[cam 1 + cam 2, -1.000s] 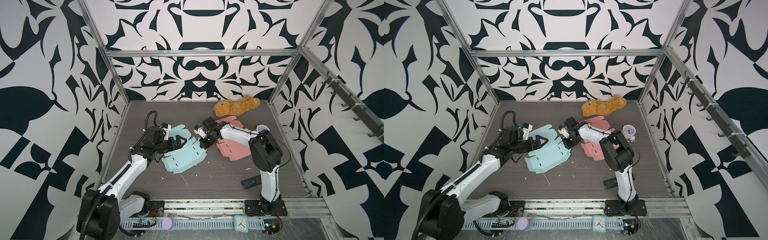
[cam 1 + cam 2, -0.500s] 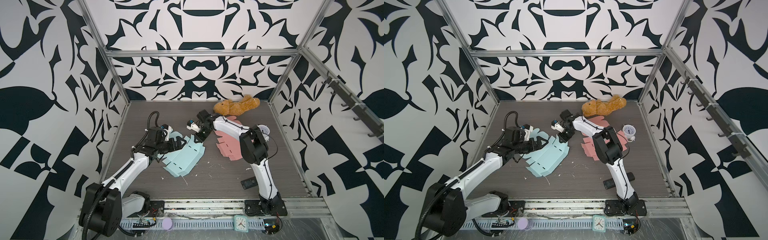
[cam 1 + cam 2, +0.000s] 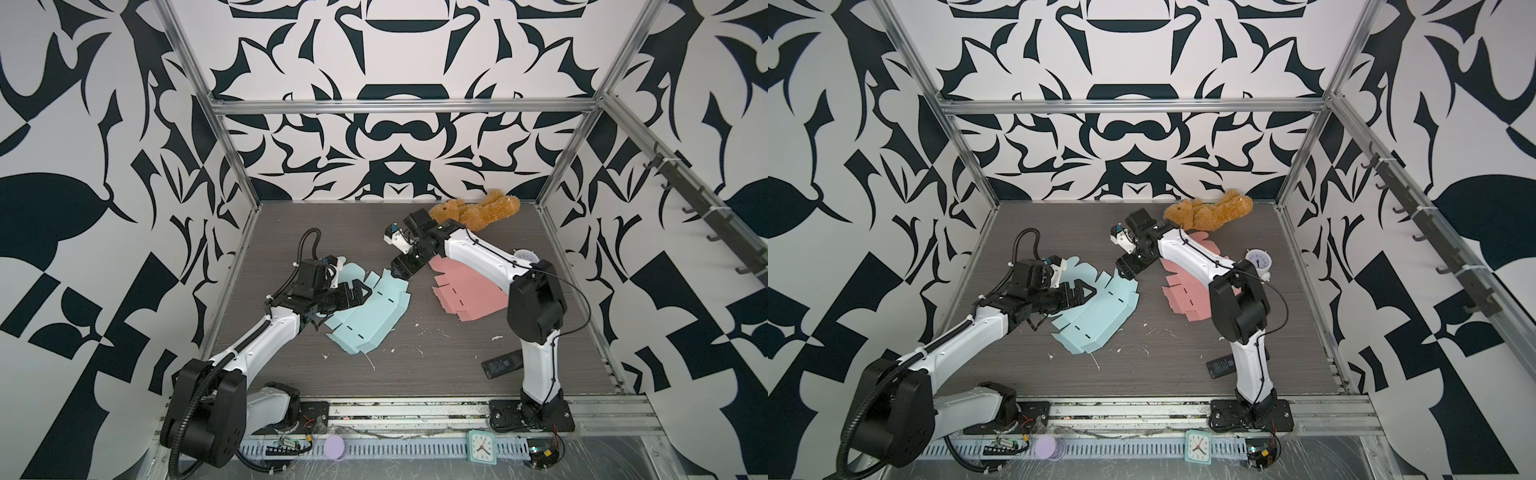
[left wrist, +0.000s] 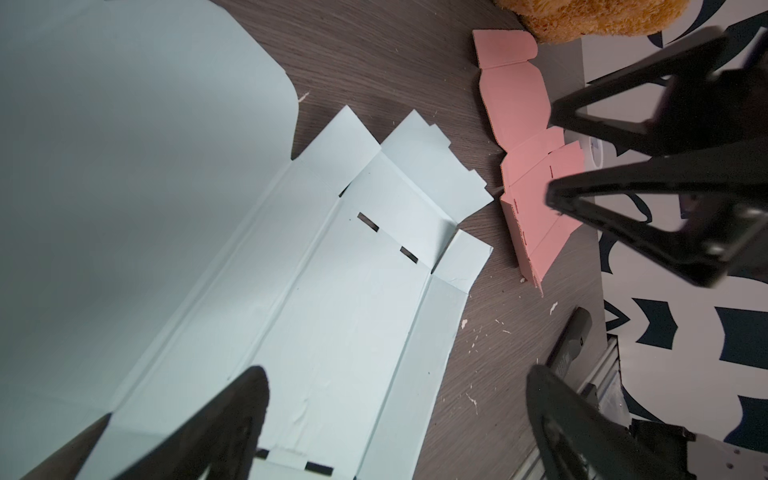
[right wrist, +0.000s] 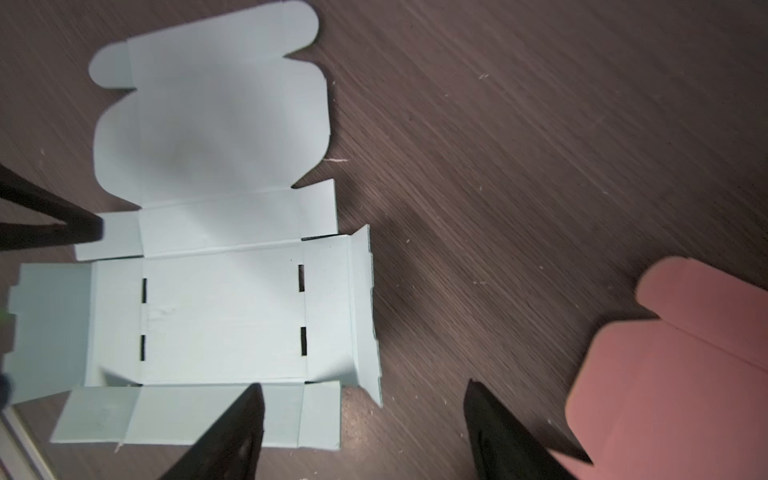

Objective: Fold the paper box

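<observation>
The paper box (image 3: 365, 316) (image 3: 1096, 316) is a light blue die-cut blank lying unfolded on the dark table. In the right wrist view its panels (image 5: 224, 311) lie flat, except both end flaps and the front side flap (image 5: 363, 311), which tilt up. My left gripper (image 3: 360, 292) (image 3: 1084, 291) (image 4: 395, 382) stands open low over the blank's left part, with nothing between its fingers. My right gripper (image 3: 401, 270) (image 3: 1126, 268) (image 5: 363, 390) hangs open above the blank's far right corner and holds nothing.
A pink box blank (image 3: 465, 286) (image 5: 673, 374) lies right of the blue one, partly under the right arm. A brown teddy bear (image 3: 473, 212) rests at the back wall. A white alarm clock (image 3: 1258, 262), a black remote (image 3: 500, 363) and paper scraps are on the right and front.
My right gripper has opened and let go of the blue blank's far edge. The blank has turned and lies mostly flat on the table. The left gripper stayed open.
</observation>
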Motion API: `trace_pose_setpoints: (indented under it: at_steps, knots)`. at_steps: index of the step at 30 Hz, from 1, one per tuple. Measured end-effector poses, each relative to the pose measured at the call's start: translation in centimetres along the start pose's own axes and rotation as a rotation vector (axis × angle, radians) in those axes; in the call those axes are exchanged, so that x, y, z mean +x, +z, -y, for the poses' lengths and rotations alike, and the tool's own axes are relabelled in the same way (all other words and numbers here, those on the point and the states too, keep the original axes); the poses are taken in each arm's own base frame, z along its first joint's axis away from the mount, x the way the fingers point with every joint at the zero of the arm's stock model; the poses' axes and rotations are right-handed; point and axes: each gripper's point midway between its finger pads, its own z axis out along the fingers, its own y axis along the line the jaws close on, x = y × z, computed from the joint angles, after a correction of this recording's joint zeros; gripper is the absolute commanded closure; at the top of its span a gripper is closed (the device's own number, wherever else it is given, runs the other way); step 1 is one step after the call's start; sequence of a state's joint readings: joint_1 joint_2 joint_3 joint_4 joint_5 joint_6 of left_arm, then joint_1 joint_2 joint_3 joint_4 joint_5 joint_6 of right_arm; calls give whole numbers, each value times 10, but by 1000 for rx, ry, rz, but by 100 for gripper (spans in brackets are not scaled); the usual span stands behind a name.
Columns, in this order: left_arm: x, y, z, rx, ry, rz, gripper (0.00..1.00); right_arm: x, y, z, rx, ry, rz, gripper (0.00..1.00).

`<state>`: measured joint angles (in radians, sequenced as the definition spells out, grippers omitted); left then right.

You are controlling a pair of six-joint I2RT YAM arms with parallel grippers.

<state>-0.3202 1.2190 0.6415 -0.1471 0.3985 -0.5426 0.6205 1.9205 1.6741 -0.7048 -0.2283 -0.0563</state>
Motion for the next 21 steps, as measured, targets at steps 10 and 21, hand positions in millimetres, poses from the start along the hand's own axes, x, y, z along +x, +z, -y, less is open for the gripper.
trace_pose_setpoints:
  at_steps: [10, 21]
  knots:
    - [6, 8, -8, -18, 5, -34, 10, 90, -39, -36, -63, 314, -4, 21]
    - [36, 14, -28, -48, -43, -100, 32, 140, 28, -76, -267, 590, -79, 21]
